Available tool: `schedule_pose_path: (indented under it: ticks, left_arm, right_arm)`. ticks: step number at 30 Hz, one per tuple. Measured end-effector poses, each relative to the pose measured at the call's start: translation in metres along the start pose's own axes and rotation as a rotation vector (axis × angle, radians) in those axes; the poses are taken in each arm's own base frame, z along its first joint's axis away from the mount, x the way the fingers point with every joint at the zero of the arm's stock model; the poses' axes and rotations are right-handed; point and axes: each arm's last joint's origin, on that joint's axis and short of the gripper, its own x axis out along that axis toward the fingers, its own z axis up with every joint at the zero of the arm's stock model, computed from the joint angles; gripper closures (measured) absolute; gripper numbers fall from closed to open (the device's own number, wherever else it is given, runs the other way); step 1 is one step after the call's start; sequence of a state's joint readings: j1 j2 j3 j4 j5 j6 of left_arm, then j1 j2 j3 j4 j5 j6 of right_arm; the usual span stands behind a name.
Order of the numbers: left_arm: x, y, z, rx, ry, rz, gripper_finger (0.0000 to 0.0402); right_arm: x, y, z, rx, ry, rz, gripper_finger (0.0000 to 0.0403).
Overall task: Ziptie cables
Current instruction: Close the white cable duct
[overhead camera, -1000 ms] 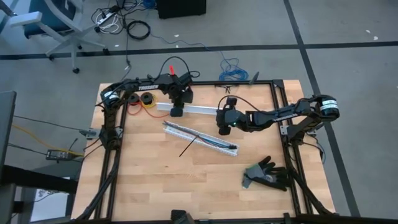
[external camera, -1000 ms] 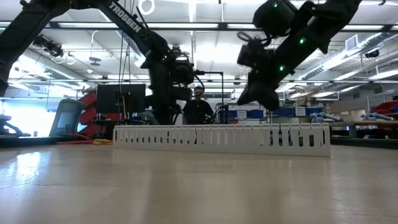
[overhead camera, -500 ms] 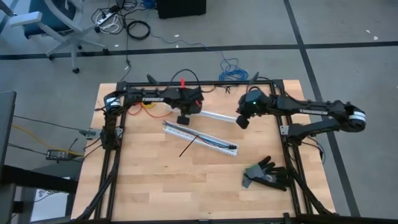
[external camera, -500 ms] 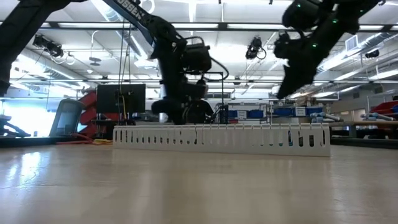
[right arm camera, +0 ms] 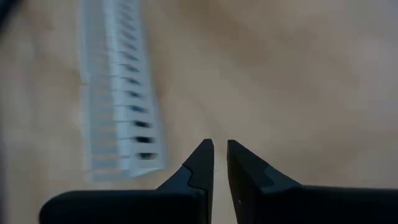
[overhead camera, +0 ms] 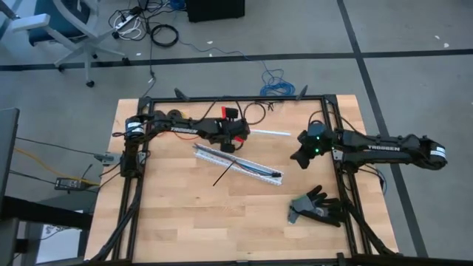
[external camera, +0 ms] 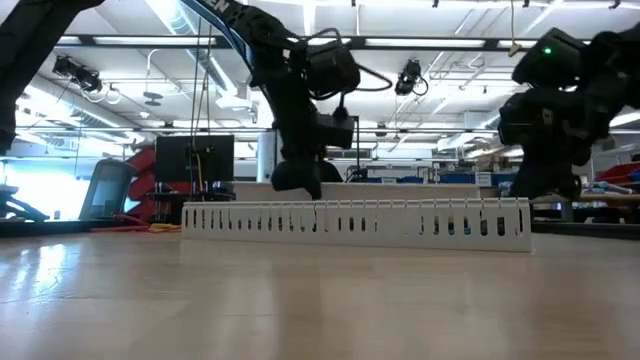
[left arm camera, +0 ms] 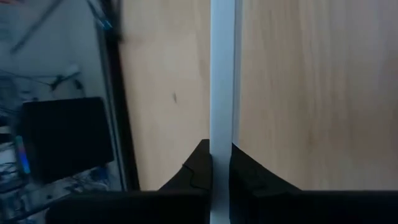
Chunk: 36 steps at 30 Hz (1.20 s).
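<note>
Right gripper withdrawn rightward, nearly closed, empty, left gripper clamping white duct cover now nearer table centre

slotted duct mid-table, ziptie across it — glove right-front

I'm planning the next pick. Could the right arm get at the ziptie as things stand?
Probably yes. The ziptie lies in the slotted duct, its tail sticking out over the near side. The right gripper holds nothing, and bare wood lies between. The left gripper, shut on the white strip, hangs close by.
</note>
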State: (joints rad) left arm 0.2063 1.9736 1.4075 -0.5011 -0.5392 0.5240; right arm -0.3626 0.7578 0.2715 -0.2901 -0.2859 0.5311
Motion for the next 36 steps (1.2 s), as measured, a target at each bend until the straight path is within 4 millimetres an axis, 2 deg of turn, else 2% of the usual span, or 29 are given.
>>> schedule_pose_path:
  ticks: [5, 10, 16, 20, 26, 29, 32, 36]
  left_arm:
    - [-0.012, -0.013, 0.013, -0.003, -0.015, 0.128, 0.0379]
    - [-0.016, -0.018, 0.012, -0.044, 0.042, 0.210, 0.0379]
    - [-0.017, -0.022, 0.001, -0.114, 0.130, 0.210, 0.0379]
    - [-0.019, -0.023, 0.000, -0.126, 0.154, 0.255, 0.0379]
    - [-0.020, -0.025, -0.002, -0.121, 0.176, 0.263, 0.0379]
    - [-0.015, -0.023, -0.010, -0.109, 0.202, 0.265, 0.0379]
    - [-0.011, -0.021, -0.028, -0.136, 0.200, 0.274, 0.0379]
    - [-0.011, -0.018, -0.057, -0.148, 0.126, 0.275, 0.0379]
  right_arm:
    - [0.011, 0.008, -0.010, 0.035, 0.004, 0.131, 0.0380]
    - [0.018, 0.021, -0.019, 0.010, 0.073, 0.191, 0.0400]
    - [0.026, 0.033, -0.036, 0.025, 0.147, 0.149, 0.0402]
    - [0.033, 0.040, -0.041, 0.010, 0.131, 0.127, 0.0402]
    - [0.055, 0.039, -0.045, 0.000, 0.131, 0.075, 0.0402]
    - [0.068, 0.039, -0.041, -0.015, 0.095, 0.102, 0.0403]
    - [0.080, 0.041, -0.033, -0.029, 0.037, 0.148, 0.0403]
    - [0.097, 0.040, -0.016, -0.067, 0.036, 0.119, 0.0403]
